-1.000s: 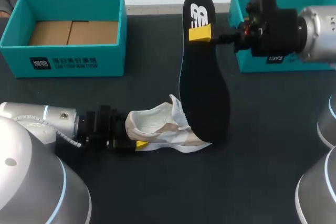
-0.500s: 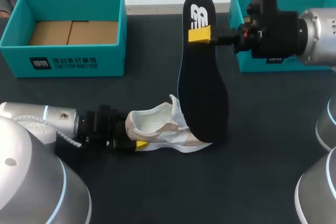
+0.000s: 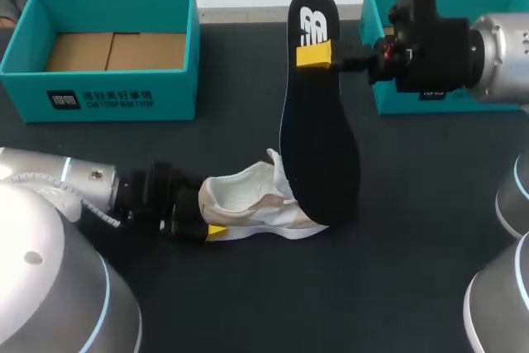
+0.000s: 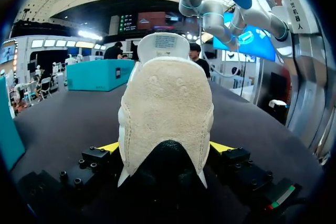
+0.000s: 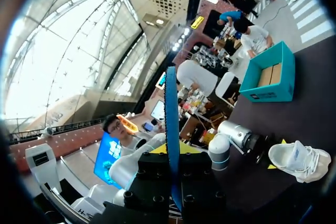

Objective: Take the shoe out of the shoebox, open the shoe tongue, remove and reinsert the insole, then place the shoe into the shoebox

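The shoe, out of the upper-left shoebox, lies in the lower middle with its heel between the open jaws of the left gripper, the right gripper pinches the removed insole at the centre, so I judge that reinserting and boxing remain.

Exhibition-hall demo stand, not a lab. High arched glazed roof and big wall screens show in my wrist views. My station: dark counter, left shoebox and right shoebox, both teal.
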`<state>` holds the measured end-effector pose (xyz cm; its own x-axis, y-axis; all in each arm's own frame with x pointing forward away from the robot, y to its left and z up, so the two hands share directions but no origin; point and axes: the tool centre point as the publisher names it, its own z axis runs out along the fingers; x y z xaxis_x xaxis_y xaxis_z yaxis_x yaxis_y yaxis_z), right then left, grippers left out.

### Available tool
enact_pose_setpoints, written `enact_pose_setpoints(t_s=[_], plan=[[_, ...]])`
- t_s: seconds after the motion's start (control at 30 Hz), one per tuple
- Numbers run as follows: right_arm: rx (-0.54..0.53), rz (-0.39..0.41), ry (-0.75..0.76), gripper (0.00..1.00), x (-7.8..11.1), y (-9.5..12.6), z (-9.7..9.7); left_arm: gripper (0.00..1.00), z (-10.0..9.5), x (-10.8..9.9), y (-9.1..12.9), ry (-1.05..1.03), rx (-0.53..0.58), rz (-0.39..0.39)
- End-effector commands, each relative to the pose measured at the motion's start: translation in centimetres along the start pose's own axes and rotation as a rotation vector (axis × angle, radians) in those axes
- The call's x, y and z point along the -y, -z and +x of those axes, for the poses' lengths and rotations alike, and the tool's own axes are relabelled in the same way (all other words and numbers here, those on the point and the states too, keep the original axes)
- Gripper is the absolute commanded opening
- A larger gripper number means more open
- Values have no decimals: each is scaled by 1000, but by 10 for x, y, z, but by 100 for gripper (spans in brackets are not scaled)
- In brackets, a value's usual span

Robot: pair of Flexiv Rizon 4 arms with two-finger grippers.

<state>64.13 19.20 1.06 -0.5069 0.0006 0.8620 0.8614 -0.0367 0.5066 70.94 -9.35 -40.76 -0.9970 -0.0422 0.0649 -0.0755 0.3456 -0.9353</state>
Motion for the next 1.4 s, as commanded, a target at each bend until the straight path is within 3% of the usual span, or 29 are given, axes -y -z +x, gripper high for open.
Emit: enact_pose_setpoints(t_s=[0.03,0.17,0.63,0.7,0.87,1.07,1.4], plan=[[1,0,-1,0,-1,-3,-1,100,4,16,10,1,1,-90],[1,0,-1,0,-1,-3,-1,100,2,21,16,57,23,-186],[1,0,-1,0,-1,-3,-1,100,2,25,21,80,31,-194],[1,0,-1,0,-1,-3,-1,100,3,32,23,79,24,-283],[1,0,-1,0,-1,-3,-1,100,3,45,34,55,35,-396],[1,0,-1,0,-1,-3,-1,100,0,61,36,121,37,-587],[1,0,-1,0,-1,-3,-1,100,5,73,38,189,-1,-851]])
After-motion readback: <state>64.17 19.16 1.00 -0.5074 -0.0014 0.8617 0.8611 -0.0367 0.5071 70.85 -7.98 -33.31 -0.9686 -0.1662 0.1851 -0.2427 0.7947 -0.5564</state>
